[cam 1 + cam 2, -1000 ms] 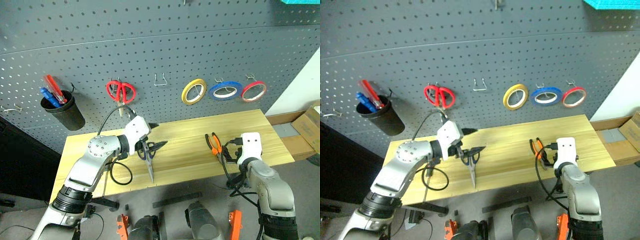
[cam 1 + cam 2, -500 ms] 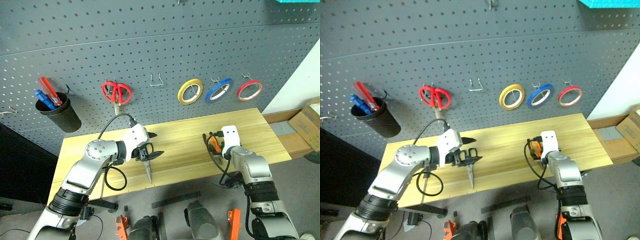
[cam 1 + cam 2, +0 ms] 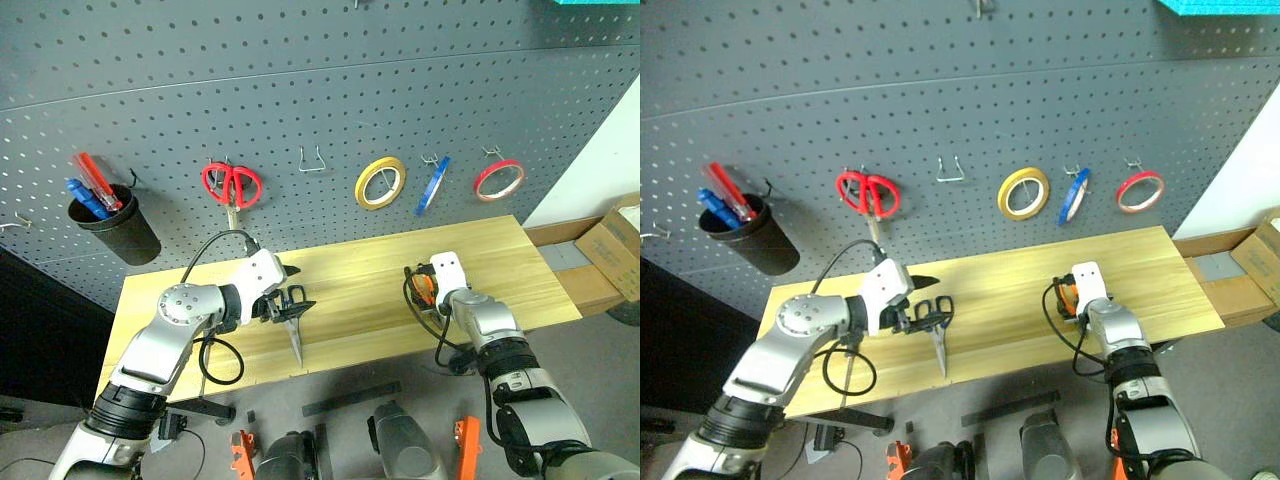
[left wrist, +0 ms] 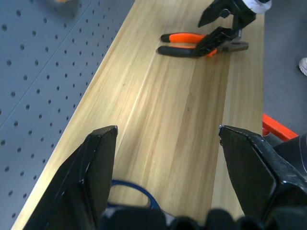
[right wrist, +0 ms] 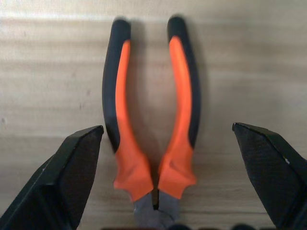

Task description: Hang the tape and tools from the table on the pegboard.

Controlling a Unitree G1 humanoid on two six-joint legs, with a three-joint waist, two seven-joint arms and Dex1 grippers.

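Pegboard: the blue tape hangs edge-on from a hook at about 1 o'clock in the head view, between the yellow roll and the red roll. We count that part done. Red scissors hang at 11 o'clock, with an empty hook just beside them at their 3 o'clock. A black cup at 9 o'clock holds red and blue handles; we cannot tell if the screwdriver is among them.

Surface: two tools are left lying on it.

Left gripper: jaws released and spread wide, with a blue handle loop of the scissors lying between them and no clamp that we can see. The blade points to 6 o'clock.

Right gripper: jaws released, straddling the pliers, apart from both handles. The pliers sit at 3 o'clock from the scissors, well apart.

We judge the task roughly midway: tape up, scissors and pliers to grab and hang.
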